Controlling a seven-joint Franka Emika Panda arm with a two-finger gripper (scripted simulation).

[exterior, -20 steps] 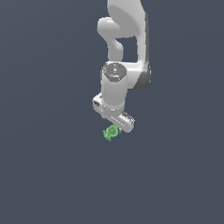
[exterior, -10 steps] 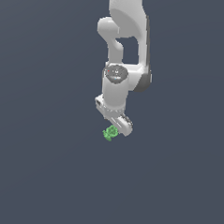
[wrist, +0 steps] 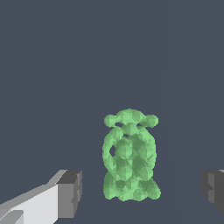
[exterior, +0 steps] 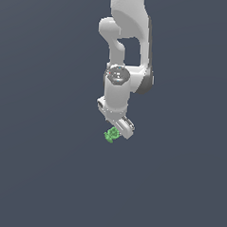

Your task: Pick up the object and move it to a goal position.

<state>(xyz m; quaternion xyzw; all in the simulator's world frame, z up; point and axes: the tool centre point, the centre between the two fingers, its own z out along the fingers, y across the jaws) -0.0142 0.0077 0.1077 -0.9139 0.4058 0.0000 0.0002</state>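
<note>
- The object is a small, lumpy green thing lying on the plain dark floor, directly under the gripper; in the exterior view it peeks out at the gripper's lower edge.
- The claw is released: in the wrist view its two fingers stand well apart, one on each side of the object, with clear floor between each pad and the green surface.
- Neither pad touches the object, so nothing is held.
- Progress, as I judge it: the approach is not done yet, with the gripper still above the object and the object lined up between the fingers. The grasp, the lift and the carry to the goal are all still to do.
- No goal marker shows in either view, so I cannot tell where the object must end up.
- The object sits nearer one finger than the other, so closing may nudge it sideways before both pads bite.
- Containers: none in view. Only the arm, the gripper, the object and bare floor.
</note>
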